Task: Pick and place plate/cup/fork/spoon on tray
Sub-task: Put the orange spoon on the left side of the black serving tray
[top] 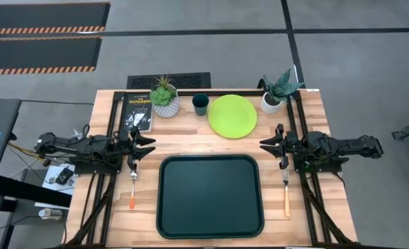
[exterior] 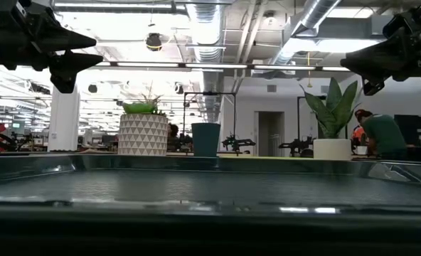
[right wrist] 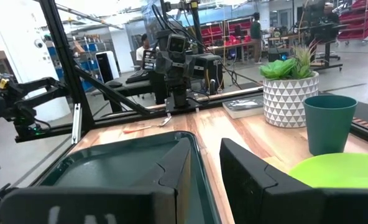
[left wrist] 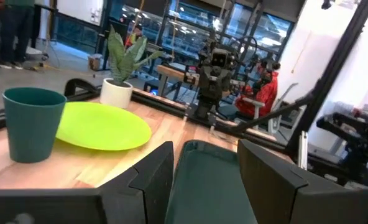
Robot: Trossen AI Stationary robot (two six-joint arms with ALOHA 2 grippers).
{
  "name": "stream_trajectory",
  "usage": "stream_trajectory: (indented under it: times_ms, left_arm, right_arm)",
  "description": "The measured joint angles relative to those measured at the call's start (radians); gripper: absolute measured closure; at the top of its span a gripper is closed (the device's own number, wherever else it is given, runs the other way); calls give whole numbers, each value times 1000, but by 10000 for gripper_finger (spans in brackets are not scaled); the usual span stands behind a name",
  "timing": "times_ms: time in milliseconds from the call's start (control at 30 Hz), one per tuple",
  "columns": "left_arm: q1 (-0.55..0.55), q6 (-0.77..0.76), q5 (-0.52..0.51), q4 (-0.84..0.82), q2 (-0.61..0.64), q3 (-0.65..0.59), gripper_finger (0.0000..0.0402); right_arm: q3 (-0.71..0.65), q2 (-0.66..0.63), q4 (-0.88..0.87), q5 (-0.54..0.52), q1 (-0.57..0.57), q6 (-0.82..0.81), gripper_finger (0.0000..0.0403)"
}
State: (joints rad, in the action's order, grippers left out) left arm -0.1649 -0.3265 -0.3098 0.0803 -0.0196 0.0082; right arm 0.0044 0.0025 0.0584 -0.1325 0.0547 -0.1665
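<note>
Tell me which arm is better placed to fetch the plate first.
The right, probably. The plate lies right of the table's middle, nearer the right gripper than the left gripper. Both grippers are open and empty beside the bare tray. The cup stands on the plate's left.

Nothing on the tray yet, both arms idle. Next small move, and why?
Probably swing the right gripper toward the plate just beyond it. The tray holds nothing, both grippers hang open above the table, and the plate lies nearest the right arm.

One plate [top: 232,115], cup [top: 200,104], fork [top: 285,191], spoon [top: 132,189], tray [top: 210,196]; two plants [top: 165,95].
</note>
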Motion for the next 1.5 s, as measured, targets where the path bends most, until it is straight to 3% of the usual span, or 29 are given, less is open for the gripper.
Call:
stream_trajectory:
  times_ms: [133,400,567,667,800,1000,1100,1267,1500]
  left_arm:
    - [0,-85,-28,3,0,0,233]
    - [1,4,-296,80,0,0,233]
    - [1,-60,-418,79,0,0,233]
    - [1,-51,-484,81,0,0,233]
    - [1,-62,-590,111,1,0,233]
    - [1,-134,-750,99,0,0,233]
    - [1,-128,-745,87,0,5,229]
    - [1,-27,-628,67,1,100,192]
    - [1,54,-579,-186,-53,377,135]
  right_arm:
    - [0,0,48,-58,-13,-5,289]
    - [0,0,354,-87,-45,-76,289]
    - [0,0,437,-107,-63,-32,289]
    - [0,0,447,-186,-79,0,289]
    - [0,5,420,-382,-114,10,289]
    - [53,15,237,-430,-161,-2,250]
    - [121,63,139,-438,-178,-30,209]
    - [319,254,-14,-453,-180,-42,153]
    - [654,690,-250,-471,-268,-37,148]
